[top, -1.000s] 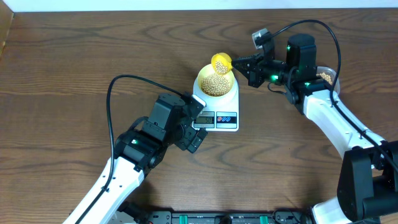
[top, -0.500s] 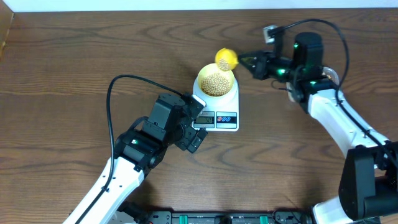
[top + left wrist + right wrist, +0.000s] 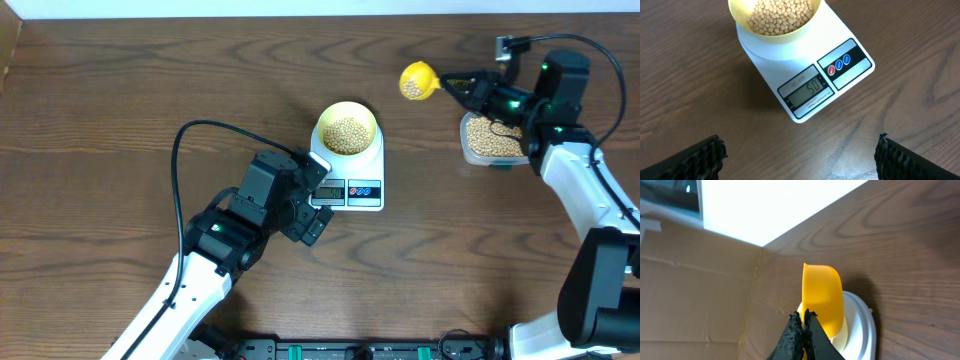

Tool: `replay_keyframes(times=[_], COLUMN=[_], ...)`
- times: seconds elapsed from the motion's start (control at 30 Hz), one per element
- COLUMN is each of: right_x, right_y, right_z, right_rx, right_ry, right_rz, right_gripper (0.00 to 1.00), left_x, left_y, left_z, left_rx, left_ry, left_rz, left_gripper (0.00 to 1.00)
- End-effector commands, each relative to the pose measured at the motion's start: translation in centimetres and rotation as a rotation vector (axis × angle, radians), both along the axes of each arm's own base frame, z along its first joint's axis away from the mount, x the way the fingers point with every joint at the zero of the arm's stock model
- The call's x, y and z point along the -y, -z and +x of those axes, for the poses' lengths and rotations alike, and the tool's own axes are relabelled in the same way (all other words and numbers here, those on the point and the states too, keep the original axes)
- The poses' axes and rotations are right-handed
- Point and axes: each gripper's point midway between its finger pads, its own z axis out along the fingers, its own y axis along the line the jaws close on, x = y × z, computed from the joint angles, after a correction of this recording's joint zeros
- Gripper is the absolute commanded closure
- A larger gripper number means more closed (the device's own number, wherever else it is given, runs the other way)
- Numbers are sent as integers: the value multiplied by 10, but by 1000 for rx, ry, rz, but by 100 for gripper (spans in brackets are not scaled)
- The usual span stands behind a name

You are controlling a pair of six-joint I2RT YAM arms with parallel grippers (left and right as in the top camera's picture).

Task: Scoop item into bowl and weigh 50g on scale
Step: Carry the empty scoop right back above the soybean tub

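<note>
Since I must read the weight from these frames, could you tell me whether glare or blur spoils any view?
Left wrist view: the display of the scale is sharp, glare-free, reading 50; the open left gripper looks dark and soft. Right wrist view: blown-out white fills the top; the yellow scoop in the shut right gripper is crisp. Overhead view: even light, display unreadably small.

The scale's (image 3: 801, 64) grey display (image 3: 809, 91) reads 50.

Three cameras, one table (image 3: 100, 100)
Overhead we look straight down on the whole top; our left wrist view hangs close above the scale (image 3: 805, 71) and bowl (image 3: 775, 40), shared with overhead; our right wrist view sits low, tight behind the yellow scoop (image 3: 822, 300).
</note>
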Motion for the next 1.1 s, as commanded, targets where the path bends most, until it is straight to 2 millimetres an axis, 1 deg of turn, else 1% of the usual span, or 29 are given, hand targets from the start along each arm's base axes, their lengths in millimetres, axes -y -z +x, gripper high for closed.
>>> replay_keyframes(times=[0.0, 0.3, 0.47, 0.7, 0.8, 0.97, 1.07], right_x=[17, 71, 103, 132, 138, 138, 139], right_y=[1, 4, 15, 25, 29, 42, 49], right_z=[1, 6, 0, -12, -17, -29, -33], right_rx=[-40, -75, -144, -184, -180, -169, -153], right_ry=[33, 163, 236, 272, 266, 221, 205], right_rz=[41, 65, 84, 85, 64, -14, -76], right_gripper=[99, 99, 99, 99, 99, 99, 99], left_x=[1, 1, 1, 1, 1, 1, 1], left_y=[-3, -3, -3, -3, -3, -3, -3], left_z=[-1, -1, -1, -1, -1, -1, -1], left_rx=[8, 8, 8, 8, 8, 8, 8], left_ry=[9, 9, 9, 9, 9, 9, 9], left_rz=[-4, -4, -4, -4, -4, -4, -4], left_gripper=[2, 2, 2, 2, 2, 2, 2])
